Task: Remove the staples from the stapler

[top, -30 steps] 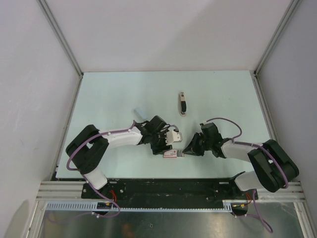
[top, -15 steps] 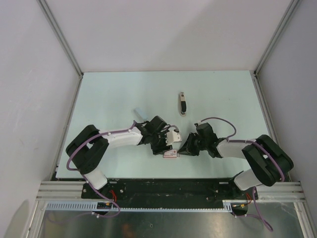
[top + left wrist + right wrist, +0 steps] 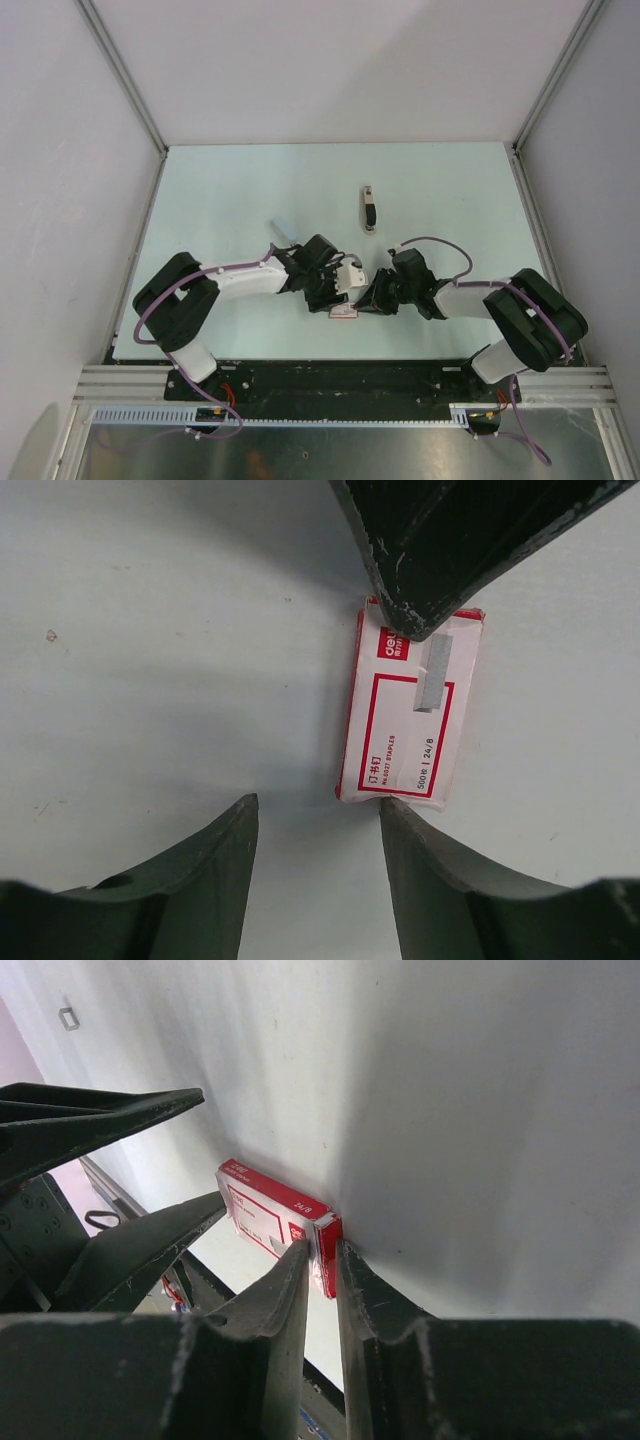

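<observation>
The stapler (image 3: 369, 209), slim, black and silver, lies alone on the table far from both grippers. A flat red-and-white box (image 3: 343, 311) lies between the grippers. A short grey strip of staples (image 3: 433, 675) is printed on its top face. My right gripper (image 3: 325, 1252) is slightly open at the box's end (image 3: 330, 1240), one finger above and one below. My left gripper (image 3: 318, 812) is open and low over the table at the box's other end (image 3: 410, 715). Its right fingertip (image 3: 392, 815) touches the box's edge.
The pale table (image 3: 230, 190) is walled by white panels on three sides, with metal posts at the back corners. A small pale piece (image 3: 284, 229) lies beside the left arm. The arms' base rail (image 3: 330, 380) runs along the near edge.
My right gripper has moved left to the box and opened slightly at its end. The left gripper and the stapler have stayed where they were.
</observation>
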Available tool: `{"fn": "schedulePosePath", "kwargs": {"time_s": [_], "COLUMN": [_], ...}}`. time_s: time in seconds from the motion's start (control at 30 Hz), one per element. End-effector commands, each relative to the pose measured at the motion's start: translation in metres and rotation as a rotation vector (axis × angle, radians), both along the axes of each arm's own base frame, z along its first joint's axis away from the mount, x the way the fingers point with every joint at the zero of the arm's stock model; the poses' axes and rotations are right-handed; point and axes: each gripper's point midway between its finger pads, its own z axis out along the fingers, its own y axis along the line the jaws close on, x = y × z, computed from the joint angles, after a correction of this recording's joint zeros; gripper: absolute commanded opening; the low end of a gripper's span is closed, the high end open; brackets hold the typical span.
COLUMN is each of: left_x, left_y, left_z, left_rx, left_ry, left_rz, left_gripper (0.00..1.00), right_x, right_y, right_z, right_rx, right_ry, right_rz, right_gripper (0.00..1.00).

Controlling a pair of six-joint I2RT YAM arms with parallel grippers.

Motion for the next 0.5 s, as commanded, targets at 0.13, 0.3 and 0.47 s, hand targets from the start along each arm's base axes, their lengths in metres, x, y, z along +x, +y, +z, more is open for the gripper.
{"fn": "schedulePosePath", "kwargs": {"time_s": [0.13,0.3,0.47], "left_x": [0.002,0.012,0.027], "left_y": [-0.007,-0.007,-0.005], "left_z": [0.010,0.026,0.069], "left_rx": [-0.014,-0.017,-0.041], "left_ry": [-0.044,-0.078,-0.126], "left_rz": [-0.024,0.019,0.084], "left_gripper": [0.57,0.62,0.72], "right_x": [-0.001,0.006,0.013], "right_y": [0.005,-0.022,-0.044], "right_z": [0.010,0.016,0.034], "right_rx": [0.022,-0.047,-0.099], "right_ry": [-0.017,-0.040,-0.086], "right_rz": [0.031,-0.007,-0.019], "right_gripper": [0.22,0.41,0.89]}}
